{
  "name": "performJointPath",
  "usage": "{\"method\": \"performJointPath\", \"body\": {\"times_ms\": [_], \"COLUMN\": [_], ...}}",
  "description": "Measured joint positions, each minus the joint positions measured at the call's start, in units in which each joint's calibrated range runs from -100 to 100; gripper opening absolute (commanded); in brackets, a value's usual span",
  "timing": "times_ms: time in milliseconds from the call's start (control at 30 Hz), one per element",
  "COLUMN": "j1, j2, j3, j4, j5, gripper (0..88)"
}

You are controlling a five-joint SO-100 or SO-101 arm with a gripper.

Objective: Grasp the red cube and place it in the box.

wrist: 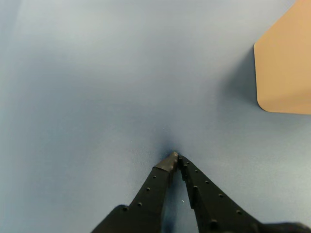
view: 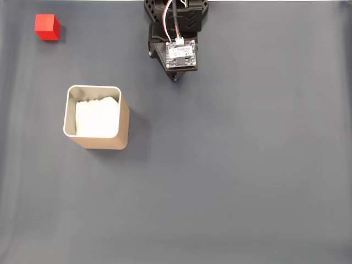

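1. nearest the arm, in the wrist view, the gripper (wrist: 175, 158) is clenched: its two black fingers (wrist: 150, 191) meet at the tips with nothing between them. the tips sit low over the bare blue-grey mat (wrist: 97, 97), with a small dark shadow just beyond them.
2. in the fixed view the arm (view: 176, 33) comes in from the top edge, folded back near its base, and the gripper (view: 175, 78) points down the picture. this looks like a rest pose, so i judge the reach has not yet begun.
3. next out, the box (view: 97, 117) stands upright on the mat (view: 247, 181), to the left of and below the gripper in the fixed view, well apart from it. its mouth faces up, with white lining showing inside the pale rim, so a drop from above should work. in the wrist view a tan wall of the box (wrist: 286, 63) cuts in at the right edge.
4. farthest off, the red cube (view: 47, 27) lies flat on the mat in the top left corner of the fixed view, well apart from the gripper and beyond the box. nothing stands beside it, so the approach is open.
5. the grasp is not yet done. the next move would call for the fingers to spread, then a swing across to the cube, which lies far to one side of where the gripper now points.
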Motion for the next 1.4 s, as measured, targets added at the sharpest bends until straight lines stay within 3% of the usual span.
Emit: {"method": "performJointPath", "body": {"times_ms": [1100, 1400], "j1": [0.0, 0.0], "j2": [0.0, 0.6], "j3": [0.0, 0.0], "j4": [-0.2, -12.5], "j5": [-0.3, -3.0], "gripper": [0.2, 0.2]}}
